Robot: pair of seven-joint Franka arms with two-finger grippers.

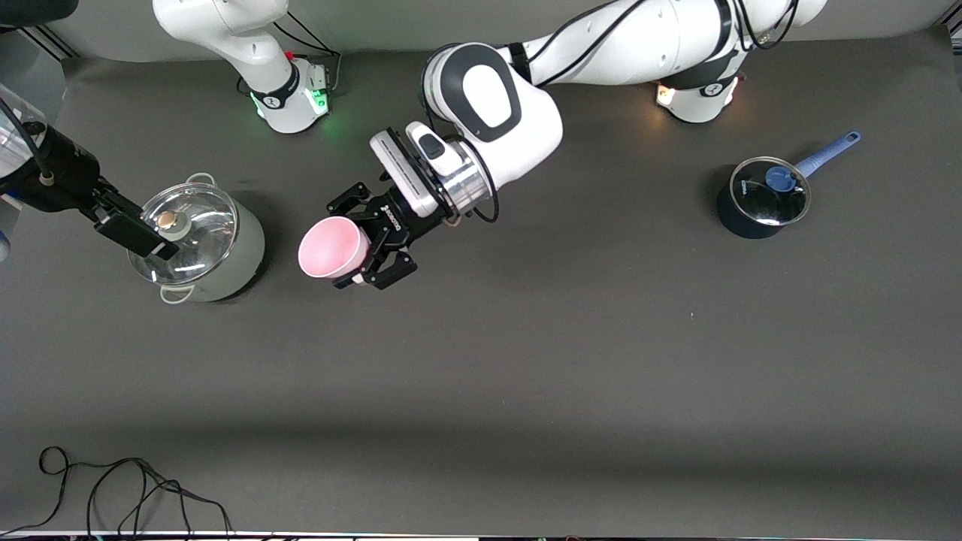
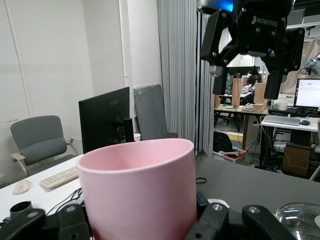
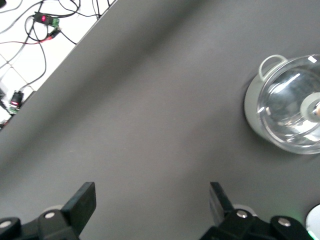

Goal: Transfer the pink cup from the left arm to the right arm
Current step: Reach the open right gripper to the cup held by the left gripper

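One pink cup (image 1: pixel 329 247) sits upright in the left hand (image 1: pixel 368 244), just left of the front view's middle, held tight above the counter (image 1: pixel 526 361). The right hand (image 1: pixel 131 229) is wide open over the pot (image 1: pixel 197 239). Next, I think, it must reach the cup.

"ROBOTIQ" on right gripper (image 2: pixel 246 60)

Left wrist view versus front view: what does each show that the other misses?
Only the left wrist view shows the right hand with its fingers apart, up in front of the pink cup, and the office around it. Only the front view shows the dark blue saucepan near the left arm's base and both arm bases. Both show the pink cup clamped in the left hand and the glass-lidded pot.
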